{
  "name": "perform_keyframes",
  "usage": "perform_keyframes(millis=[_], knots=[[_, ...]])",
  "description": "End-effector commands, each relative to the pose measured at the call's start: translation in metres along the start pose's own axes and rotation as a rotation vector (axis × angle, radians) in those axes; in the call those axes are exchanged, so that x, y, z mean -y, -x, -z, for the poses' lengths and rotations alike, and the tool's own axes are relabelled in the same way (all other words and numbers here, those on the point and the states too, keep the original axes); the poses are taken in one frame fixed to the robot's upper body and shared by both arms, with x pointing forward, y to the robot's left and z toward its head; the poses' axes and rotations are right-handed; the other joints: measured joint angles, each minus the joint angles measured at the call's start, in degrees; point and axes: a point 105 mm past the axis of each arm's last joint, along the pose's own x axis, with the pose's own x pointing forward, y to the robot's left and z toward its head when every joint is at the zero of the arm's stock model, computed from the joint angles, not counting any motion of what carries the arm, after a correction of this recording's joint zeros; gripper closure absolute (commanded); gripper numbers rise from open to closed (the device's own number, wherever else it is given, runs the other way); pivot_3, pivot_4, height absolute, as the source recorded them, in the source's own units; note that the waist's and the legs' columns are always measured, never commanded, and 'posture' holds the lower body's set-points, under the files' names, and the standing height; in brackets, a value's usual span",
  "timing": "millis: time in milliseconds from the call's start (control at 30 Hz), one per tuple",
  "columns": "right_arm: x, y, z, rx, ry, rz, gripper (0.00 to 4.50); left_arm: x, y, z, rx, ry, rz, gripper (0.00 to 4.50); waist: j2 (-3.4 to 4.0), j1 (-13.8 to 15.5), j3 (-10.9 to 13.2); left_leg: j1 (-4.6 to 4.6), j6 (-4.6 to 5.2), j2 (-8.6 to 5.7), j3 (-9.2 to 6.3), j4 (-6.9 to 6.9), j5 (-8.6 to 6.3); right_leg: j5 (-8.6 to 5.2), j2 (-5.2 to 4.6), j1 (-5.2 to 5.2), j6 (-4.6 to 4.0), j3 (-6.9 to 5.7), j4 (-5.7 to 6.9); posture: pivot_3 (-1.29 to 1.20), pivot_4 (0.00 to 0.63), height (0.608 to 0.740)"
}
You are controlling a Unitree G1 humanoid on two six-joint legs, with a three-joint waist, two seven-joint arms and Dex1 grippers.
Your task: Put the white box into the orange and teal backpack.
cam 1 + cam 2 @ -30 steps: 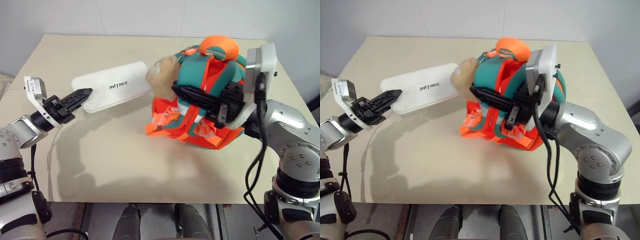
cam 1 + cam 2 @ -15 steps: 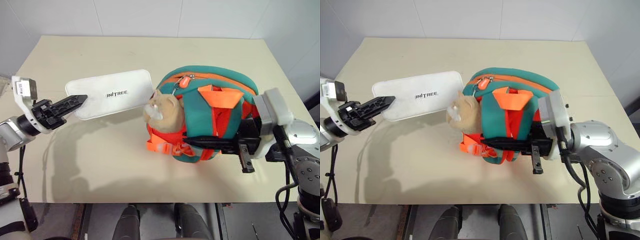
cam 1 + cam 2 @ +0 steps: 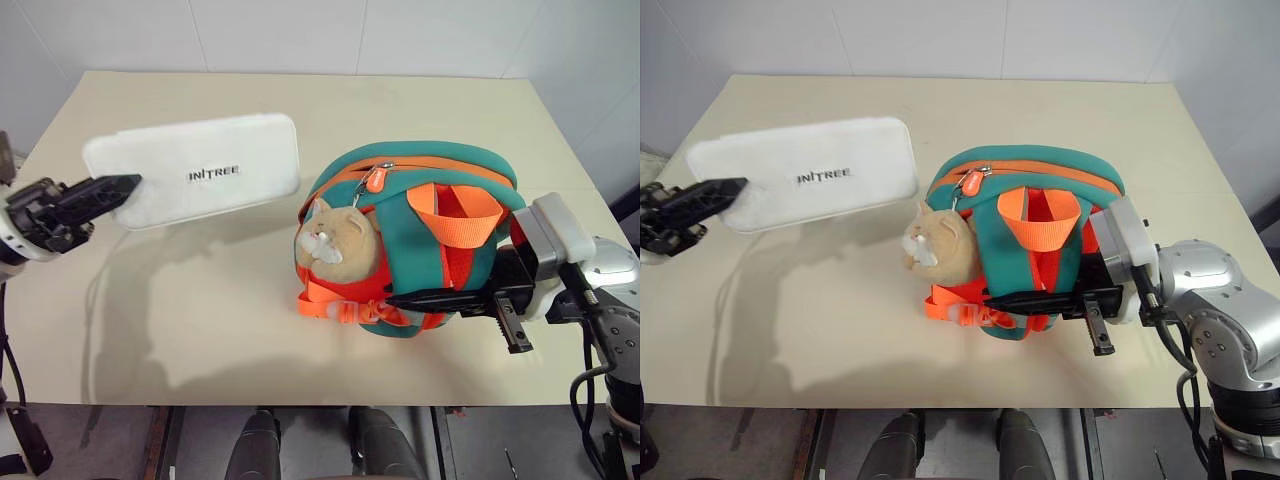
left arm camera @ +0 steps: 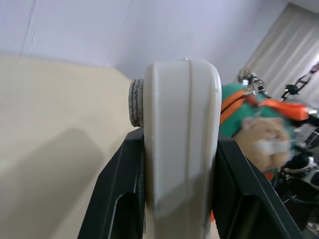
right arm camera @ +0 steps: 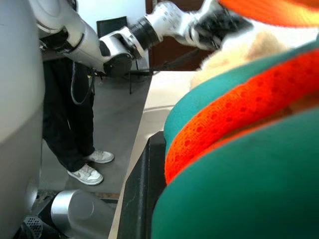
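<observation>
Your white box (image 3: 200, 173) is in the air above the far left part of the tabletop (image 3: 240, 320), held on its long edge with its dark lettering facing you and casting a shadow on the surface below. Your left tool (image 3: 108, 190) is clamped on the box's left end; in the left wrist view the two black fingers (image 4: 122, 199) press against either face of the box's edge. The box's right end comes close to the backpack without touching it.

The orange and teal backpack (image 3: 430, 200) sits on the tabletop to the right of the box, teal top toward the far side, its orange zipper running along the crown. An orange loop handle (image 3: 455, 205) stands up on it. The tan plush animal (image 3: 335, 240) on the backpack faces the box.

Your right tool (image 3: 415, 298) lies level along the backpack's near side, fingers together, pinching the teal and orange fabric low on its front.

In the right wrist view, a person's legs and light sneakers (image 5: 87, 172) stand on the floor beyond the tabletop.
</observation>
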Motion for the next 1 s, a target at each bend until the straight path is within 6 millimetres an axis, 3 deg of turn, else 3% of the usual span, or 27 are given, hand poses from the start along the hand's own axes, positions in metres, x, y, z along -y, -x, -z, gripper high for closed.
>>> perform_keyframes(millis=[33,333,467,767,1000], knots=[[0.001,0.001,-0.002,0.016,0.021,0.018,4.5,0.02,-0.001,-0.014,-0.016,-0.093,0.034,3.19,0.0,0.02,0.0,0.0,0.0,0.0,0.0,0.01,0.0,0.0,0.0,0.01,0.0,0.0,0.0,0.0,0.15,0.74],[0.008,0.0,0.004,0.008,0.012,0.025,4.5,0.038,-0.021,-0.009,-0.114,-0.177,0.093,3.19,0.0,0.07,0.0,0.02,0.0,0.0,0.0,0.14,0.0,0.03,0.0,0.06,0.03,0.0,0.05,0.0,0.15,0.74],[0.009,0.0,0.004,0.012,0.014,0.028,4.5,0.036,-0.025,-0.004,-0.16,-0.199,0.093,3.19,0.0,0.07,0.0,0.03,0.0,0.0,0.0,0.12,0.0,0.03,0.01,0.06,0.03,0.0,0.05,0.0,0.15,0.74],[0.01,0.0,0.009,0.004,0.013,0.038,4.5,0.041,-0.046,0.006,-0.265,-0.245,0.218,3.19,0.0,0.23,0.0,0.02,0.0,-0.01,-0.01,0.14,0.0,0.03,0.01,0.09,0.03,0.0,0.06,0.0,0.15,0.74],[0.013,-0.004,0.013,0.005,0.021,0.056,4.5,0.052,-0.06,0.002,-0.39,-0.343,0.326,3.19,-0.01,0.09,-0.01,0.03,0.0,-0.01,-0.01,0.15,0.0,0.04,0.02,0.11,0.05,0.0,0.06,0.0,0.15,0.74]])
